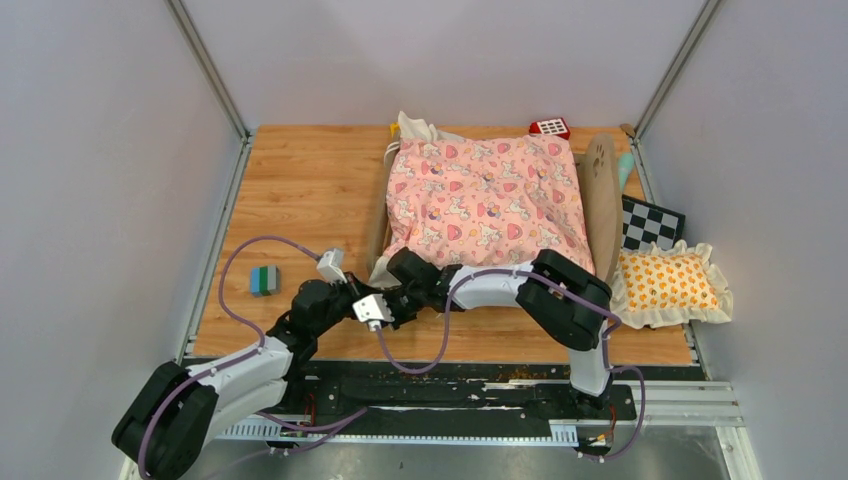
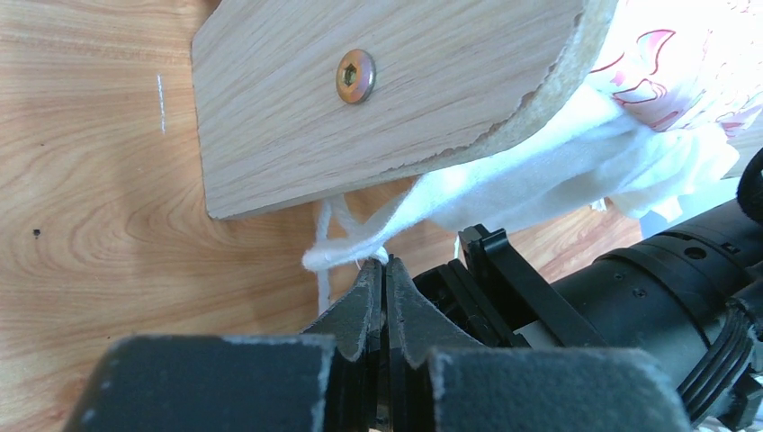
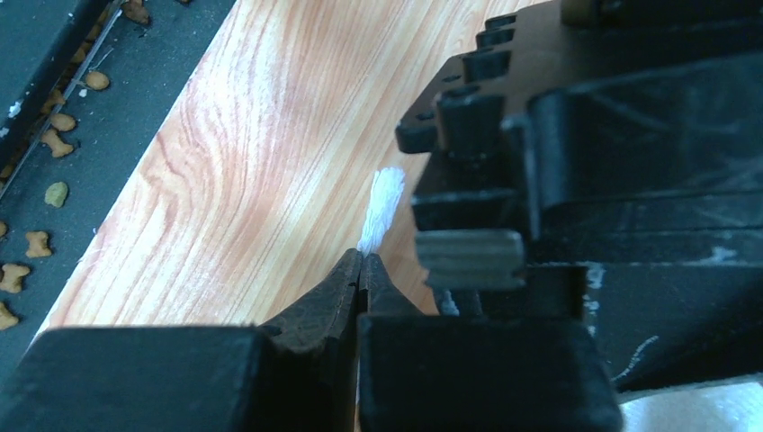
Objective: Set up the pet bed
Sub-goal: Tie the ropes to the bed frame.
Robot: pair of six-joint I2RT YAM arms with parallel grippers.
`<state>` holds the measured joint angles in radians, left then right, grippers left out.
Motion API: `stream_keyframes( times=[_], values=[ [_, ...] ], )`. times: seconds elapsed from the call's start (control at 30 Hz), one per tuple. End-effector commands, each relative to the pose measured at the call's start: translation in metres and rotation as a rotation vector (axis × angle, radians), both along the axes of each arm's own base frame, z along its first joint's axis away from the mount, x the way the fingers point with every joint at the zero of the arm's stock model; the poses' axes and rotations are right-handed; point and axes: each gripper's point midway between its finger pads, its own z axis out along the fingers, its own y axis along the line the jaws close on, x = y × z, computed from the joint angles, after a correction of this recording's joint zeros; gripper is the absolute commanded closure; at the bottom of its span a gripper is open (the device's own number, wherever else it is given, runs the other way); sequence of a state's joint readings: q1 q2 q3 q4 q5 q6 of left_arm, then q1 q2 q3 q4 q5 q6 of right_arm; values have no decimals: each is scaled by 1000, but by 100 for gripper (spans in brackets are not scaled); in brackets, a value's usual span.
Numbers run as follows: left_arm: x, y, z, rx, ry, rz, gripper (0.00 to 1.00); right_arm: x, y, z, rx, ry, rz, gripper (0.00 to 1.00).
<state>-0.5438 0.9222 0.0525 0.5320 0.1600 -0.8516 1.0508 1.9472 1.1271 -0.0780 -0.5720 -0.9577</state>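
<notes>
The pet bed (image 1: 600, 190) stands at the back middle, its paw-cutout headboard on the right. The pink unicorn quilt (image 1: 485, 200) covers it and hides the mattress. Both grippers meet at the bed's near left corner. My left gripper (image 1: 362, 289) (image 2: 383, 266) is shut on a white cord (image 2: 504, 184), just below the wooden footboard (image 2: 378, 99). My right gripper (image 1: 390, 300) (image 3: 362, 259) is shut on the end of a white cord (image 3: 384, 200), low over the table, with the left gripper's black body right beside it.
An orange-patterned frilled pillow (image 1: 670, 285) lies right of the bed, with a checkered board (image 1: 652, 222) behind it. A red toy (image 1: 548, 127) sits at the back. A grey-green block (image 1: 264, 280) lies on the left. Kibble (image 3: 36, 243) is scattered past the table's near edge.
</notes>
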Motion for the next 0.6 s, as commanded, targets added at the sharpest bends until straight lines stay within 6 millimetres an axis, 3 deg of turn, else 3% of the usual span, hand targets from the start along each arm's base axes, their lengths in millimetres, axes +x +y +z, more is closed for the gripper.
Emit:
stream_keyframes(
  times=[0.0,0.37,0.57],
  values=[
    [-10,-18,26,-98,-47,-95,96,13,21,24,132,-72,-66,100],
    [-13,-10,6,-33,-16,-78,96,2,17,54,285,-24,-137,100],
    [-13,-7,1,-16,-9,-66,96,-3,7,53,309,-11,-173,100]
  ],
)
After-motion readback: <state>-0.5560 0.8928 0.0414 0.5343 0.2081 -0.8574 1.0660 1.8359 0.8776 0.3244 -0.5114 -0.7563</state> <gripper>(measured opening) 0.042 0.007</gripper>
